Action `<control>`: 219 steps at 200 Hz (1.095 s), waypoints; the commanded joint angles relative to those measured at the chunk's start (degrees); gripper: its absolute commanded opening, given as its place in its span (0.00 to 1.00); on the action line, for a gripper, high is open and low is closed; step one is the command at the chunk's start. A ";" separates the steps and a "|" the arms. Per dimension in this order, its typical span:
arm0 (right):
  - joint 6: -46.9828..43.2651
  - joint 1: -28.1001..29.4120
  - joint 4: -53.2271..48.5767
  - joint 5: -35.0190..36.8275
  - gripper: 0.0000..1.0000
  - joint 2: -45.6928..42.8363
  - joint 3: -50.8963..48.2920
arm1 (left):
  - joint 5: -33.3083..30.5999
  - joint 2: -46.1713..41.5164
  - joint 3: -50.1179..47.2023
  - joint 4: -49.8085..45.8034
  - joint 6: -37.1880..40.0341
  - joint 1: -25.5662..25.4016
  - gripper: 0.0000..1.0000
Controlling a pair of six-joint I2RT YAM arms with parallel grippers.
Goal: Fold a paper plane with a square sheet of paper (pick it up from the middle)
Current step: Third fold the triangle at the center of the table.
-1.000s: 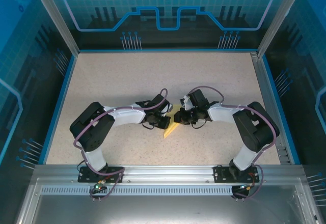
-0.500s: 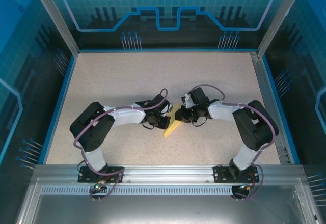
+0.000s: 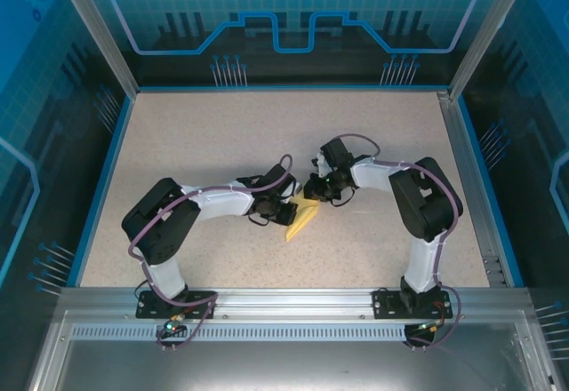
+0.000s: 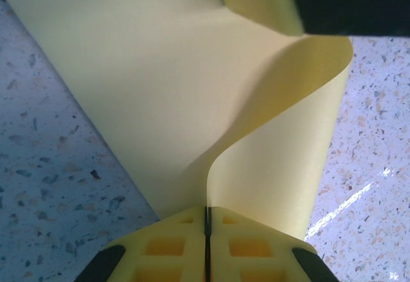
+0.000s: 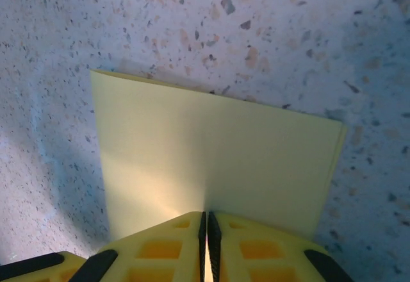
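Observation:
The pale-yellow sheet of paper (image 3: 300,221) lies mid-table, folded into a slim wedge pointing toward the near left. My left gripper (image 3: 290,210) is shut on it from the left. In the left wrist view a curled flap of the paper (image 4: 192,83) rises from the table, and its edge is pinched between the shut jaws of the left gripper (image 4: 207,210). My right gripper (image 3: 314,190) is part open over the paper's far end. In the right wrist view, layered paper (image 5: 218,147) lies flat on the table ahead of the right gripper (image 5: 206,216).
The speckled tabletop (image 3: 267,133) is bounded by a blue rim and transparent walls at the back and sides. A metal rail (image 3: 293,300) runs along the near edge by the arm bases. A dark part of the right gripper (image 4: 349,3) sits over the paper's far end.
The right arm has swung left and toward the back, with its elbow drawn inward. Its gripper now covers the paper's far tip. The left arm has stayed put.

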 commanded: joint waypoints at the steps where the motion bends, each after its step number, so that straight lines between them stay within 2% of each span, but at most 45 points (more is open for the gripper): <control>1: -2.56 0.19 -4.50 2.32 0.14 2.29 1.60 | -0.79 -0.39 0.71 -2.13 -0.61 0.47 0.09; 129: -2.64 0.48 -4.46 2.47 0.14 2.90 0.91 | -1.40 -0.27 0.74 -1.97 -0.66 0.47 0.09; 172: -1.53 -0.25 -2.80 -0.29 0.15 -3.81 -0.73 | -1.66 0.03 -0.24 -1.89 -0.64 0.48 0.09; 219: 1.28 -1.25 1.70 -4.32 0.16 -13.23 -6.94 | -1.67 0.11 -0.44 -1.74 -0.50 0.44 0.09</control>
